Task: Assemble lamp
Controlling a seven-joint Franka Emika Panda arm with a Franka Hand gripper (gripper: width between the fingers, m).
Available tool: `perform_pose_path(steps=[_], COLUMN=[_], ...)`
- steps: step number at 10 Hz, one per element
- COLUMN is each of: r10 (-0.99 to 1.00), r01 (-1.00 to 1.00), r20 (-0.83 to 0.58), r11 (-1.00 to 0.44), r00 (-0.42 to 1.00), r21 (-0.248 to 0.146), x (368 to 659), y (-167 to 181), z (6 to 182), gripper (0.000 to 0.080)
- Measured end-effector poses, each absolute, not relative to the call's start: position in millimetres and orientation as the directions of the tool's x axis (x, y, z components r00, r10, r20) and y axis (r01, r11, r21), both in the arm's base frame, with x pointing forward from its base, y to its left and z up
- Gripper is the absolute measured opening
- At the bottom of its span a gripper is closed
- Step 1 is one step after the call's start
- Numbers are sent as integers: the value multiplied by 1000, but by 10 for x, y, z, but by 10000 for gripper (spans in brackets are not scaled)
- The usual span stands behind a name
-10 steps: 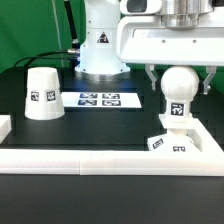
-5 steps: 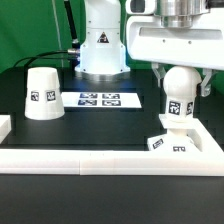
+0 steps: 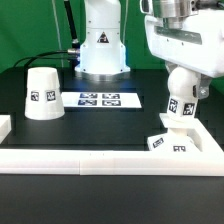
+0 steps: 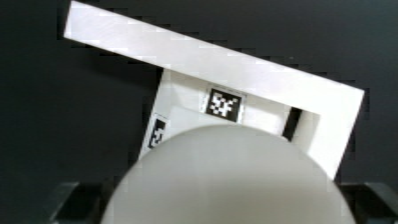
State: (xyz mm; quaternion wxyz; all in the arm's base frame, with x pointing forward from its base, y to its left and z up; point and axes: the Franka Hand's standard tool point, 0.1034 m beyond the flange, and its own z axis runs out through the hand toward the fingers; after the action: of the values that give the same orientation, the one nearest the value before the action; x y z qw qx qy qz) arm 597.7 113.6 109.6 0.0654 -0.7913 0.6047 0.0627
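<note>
Black table (image 3: 110, 130): bulb (image 3: 180, 95), shade (image 3: 42, 92), marker board (image 3: 100, 99)

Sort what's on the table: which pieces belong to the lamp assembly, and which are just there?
Lamp parts:
- shade, standing alone
- bulb, held in the gripper
- base, under the bulb

Not part of the job:
- marker board, flat on the table
- white rail across the table
</note>
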Motion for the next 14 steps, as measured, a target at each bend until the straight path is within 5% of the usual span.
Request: perform_pose_path(steps=[2, 4, 7, 13, 14], r10=[-962, -934, -779, -410, -273], r01=[-979, -951, -796, -423, -281], r20=[-183, -178, -172, -113, -83], r11=[-204, -308, -601, -895, -952], r00=[205, 310, 603, 905, 959], r21=[-21, -38, -72, -138, -123], x=[5981, 5978, 5988, 5987, 5991], y=[1157, 1138, 1121, 1084, 1042], z=[1097, 1093, 1140, 1121, 1118], gripper=[579, 691, 698, 699, 699])
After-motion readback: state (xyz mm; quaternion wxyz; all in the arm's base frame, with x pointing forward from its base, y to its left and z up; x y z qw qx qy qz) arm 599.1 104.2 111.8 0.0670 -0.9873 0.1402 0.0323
